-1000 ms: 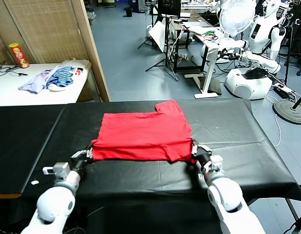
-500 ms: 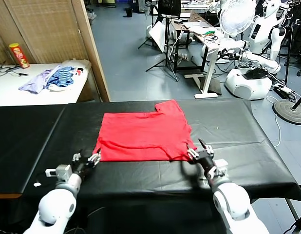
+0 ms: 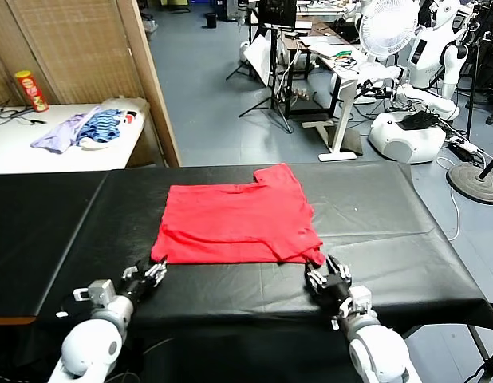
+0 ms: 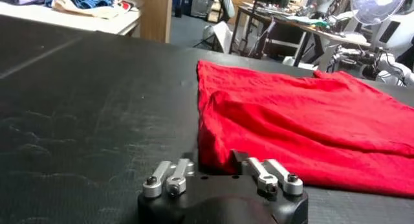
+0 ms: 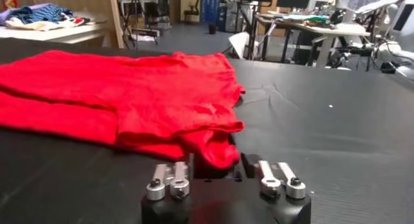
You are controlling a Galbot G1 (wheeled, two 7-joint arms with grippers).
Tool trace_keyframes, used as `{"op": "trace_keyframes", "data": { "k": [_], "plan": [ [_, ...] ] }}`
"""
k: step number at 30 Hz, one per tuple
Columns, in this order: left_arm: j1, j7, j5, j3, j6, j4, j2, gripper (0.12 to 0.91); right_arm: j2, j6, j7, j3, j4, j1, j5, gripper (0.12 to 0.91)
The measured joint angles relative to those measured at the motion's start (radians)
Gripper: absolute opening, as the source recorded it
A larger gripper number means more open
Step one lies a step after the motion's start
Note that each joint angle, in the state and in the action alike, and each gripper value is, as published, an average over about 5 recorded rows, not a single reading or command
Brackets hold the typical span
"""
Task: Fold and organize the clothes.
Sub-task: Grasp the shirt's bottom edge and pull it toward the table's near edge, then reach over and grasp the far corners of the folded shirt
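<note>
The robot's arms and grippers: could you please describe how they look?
Both arms have rounded, glossy white shells. The left gripper and right gripper each have a black body carrying silver metal linkages fastened with dark bolts. A small white block sticks out beside the left wrist.

You had a black-covered desk (image 3: 374, 215) carrying the folded red T-shirt (image 3: 234, 223), which lay flat on the cloth, one sleeve toward the desk's far edge.
</note>
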Motion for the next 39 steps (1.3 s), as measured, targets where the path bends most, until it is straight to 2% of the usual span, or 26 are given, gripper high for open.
{"op": "trace_keyframes", "data": {
  "k": [1,4,10,19,22,25,29,33,36,39],
  "plan": [
    [0.002,0.000,0.006,0.000,0.000,-0.002,0.000,0.177,-0.002,-0.009,0.003,0.001,0.007,-0.005,0.000,0.135],
    [0.011,-0.004,0.031,0.000,0.003,-0.012,0.002,0.125,-0.011,-0.048,0.018,0.010,0.033,-0.023,0.013,0.132],
    [0.068,-0.016,0.076,-0.016,0.019,-0.071,0.024,0.126,-0.036,-0.123,0.045,0.032,0.099,-0.082,0.075,0.131],
    [0.264,-0.034,0.156,-0.049,0.030,-0.236,0.024,0.126,-0.051,-0.150,0.038,0.057,0.214,-0.207,0.090,0.132],
    [0.329,-0.045,0.160,-0.060,0.031,-0.286,0.015,0.137,-0.051,-0.158,0.036,0.061,0.244,-0.241,0.088,0.202],
    [0.373,-0.060,0.164,-0.072,0.039,-0.323,0.009,0.236,-0.059,-0.172,0.036,0.073,0.279,-0.272,0.089,0.360],
    [0.408,-0.094,0.162,-0.087,0.061,-0.366,0.010,0.453,-0.082,-0.208,0.041,0.102,0.338,-0.309,0.121,0.560],
    [0.414,-0.115,0.147,-0.106,0.136,-0.418,0.009,0.670,-0.112,-0.237,0.066,0.145,0.391,-0.310,0.196,0.750],
    [0.397,-0.112,0.116,-0.129,0.190,-0.457,0.016,0.766,-0.135,-0.242,0.097,0.165,0.394,-0.253,0.252,0.794],
    [0.335,-0.121,0.061,-0.143,0.238,-0.464,0.041,0.794,-0.155,-0.246,0.119,0.150,0.347,-0.130,0.284,0.798]
  ]
}}
